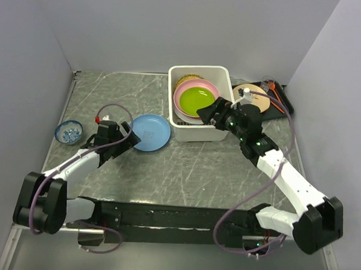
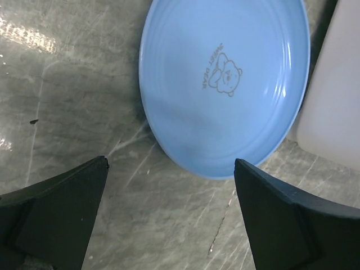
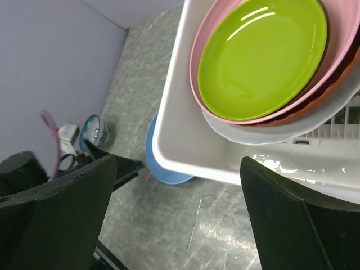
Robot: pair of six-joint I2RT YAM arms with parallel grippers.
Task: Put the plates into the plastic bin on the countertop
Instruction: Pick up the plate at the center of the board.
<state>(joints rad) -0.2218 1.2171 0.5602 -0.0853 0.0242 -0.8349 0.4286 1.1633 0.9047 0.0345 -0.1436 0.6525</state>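
The blue plate (image 1: 150,132) lies flat on the bench (image 1: 184,171), just beside the left wall of the plastic bin (image 1: 198,135). The left end effector (image 1: 129,139) sits low at the plate's near-left edge, fingers wide apart, holding nothing. The right end effector (image 1: 213,112) hangs over the bin's near rim, likewise spread and empty. Inside the bin, 4 plates are stacked: a green plate (image 1: 197,98) on a pink plate (image 1: 181,94), then a red plate (image 3: 315,106) and a white plate (image 3: 264,132).

Plates (image 1: 197,99) in bin (image 1: 199,133), blue plate (image 1: 150,132) outside
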